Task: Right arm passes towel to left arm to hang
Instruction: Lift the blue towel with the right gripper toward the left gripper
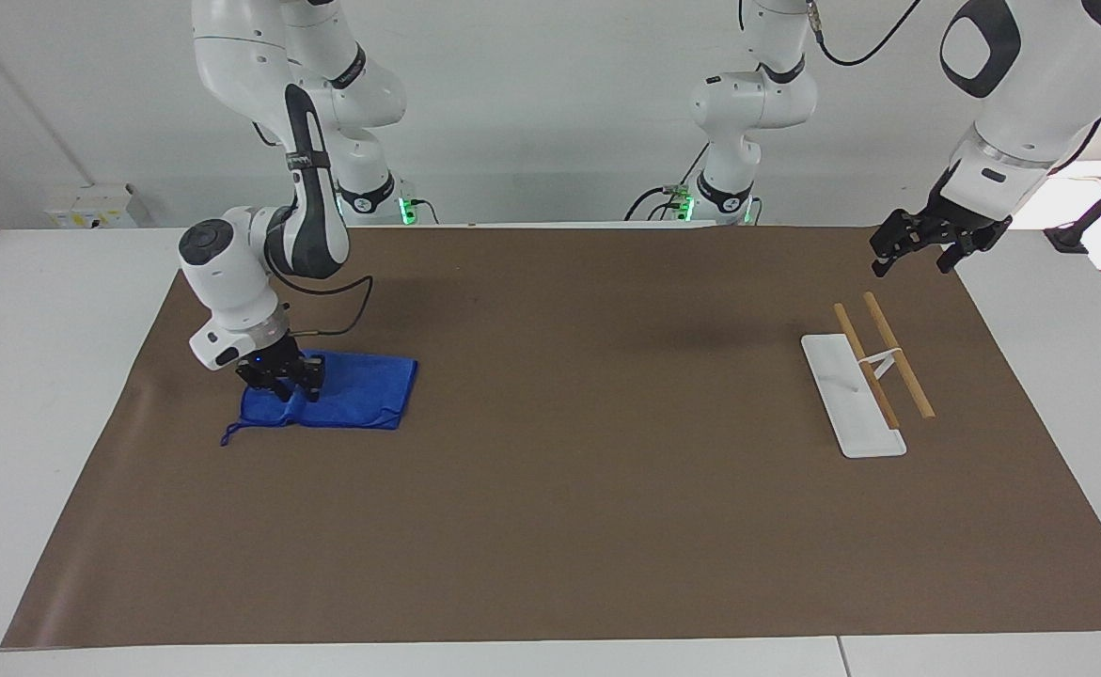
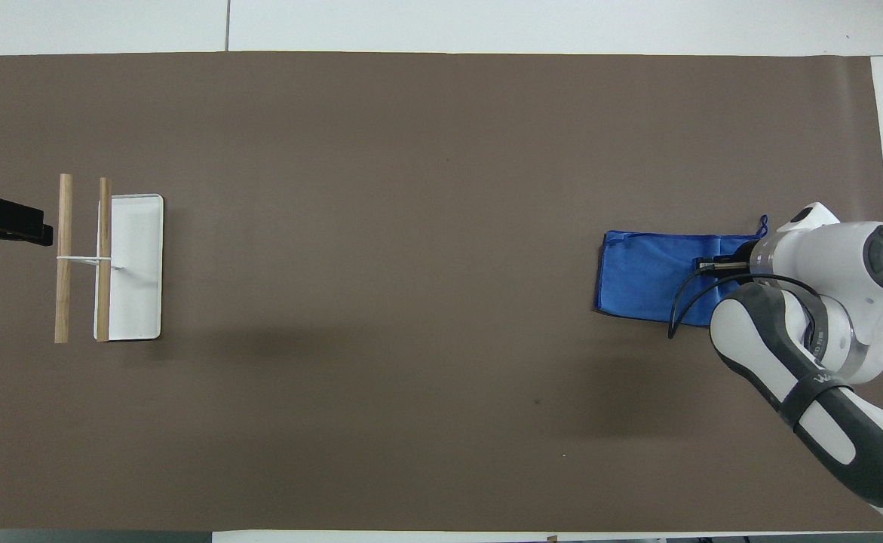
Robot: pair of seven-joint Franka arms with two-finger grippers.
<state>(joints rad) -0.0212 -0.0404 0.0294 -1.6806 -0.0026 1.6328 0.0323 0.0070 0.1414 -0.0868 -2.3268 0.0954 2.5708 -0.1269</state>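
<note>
Brown matting (image 1: pixel 559 489) covers the white table. Down on it, the right gripper (image 1: pixel 279 384) is closing on the towel (image 1: pixel 353 393) at the end with the cord loop (image 1: pixel 230 434), fingers not yet shut on the cloth. Well apart, the left gripper (image 1: pixel 917 252) hangs with fingers spread, waiting above the mat's edge by the wooden rack (image 1: pixel 874 362).

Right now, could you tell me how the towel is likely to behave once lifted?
The towel will probably droop: it seems soft. It looks thin, so likely light. Its cord may dangle.
</note>
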